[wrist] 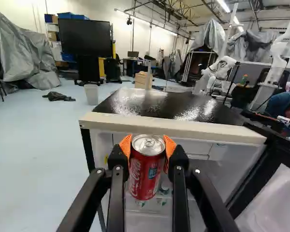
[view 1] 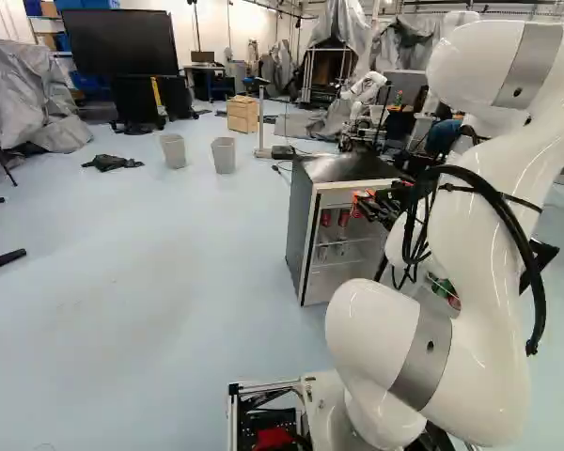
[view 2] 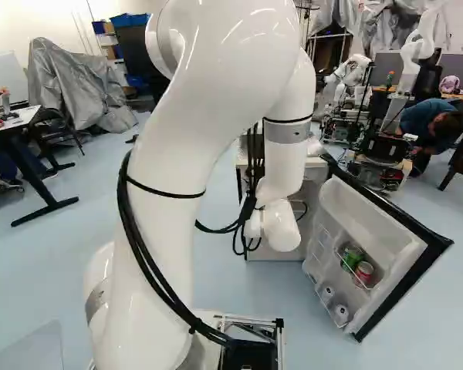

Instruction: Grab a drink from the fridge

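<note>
While the fridge [view 1: 301, 230] stands with its door [view 2: 364, 212] swung open, the claw [view 1: 361, 202] grasps a red can [wrist: 146, 169] – an orange pad [wrist: 126, 145] on either side. The can is upright – before the fridge's open front.

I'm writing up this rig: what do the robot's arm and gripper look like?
The arm is glossy white with rounded joints, silver-grey bands and black cables strapped along it. The gripper is black, with two fingers and orange pads.

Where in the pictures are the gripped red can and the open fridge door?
Red can [wrist: 146, 170]: wrist view, front of its side.
Fridge door [view 2: 370, 231]: right base view, its white inner face.
</note>
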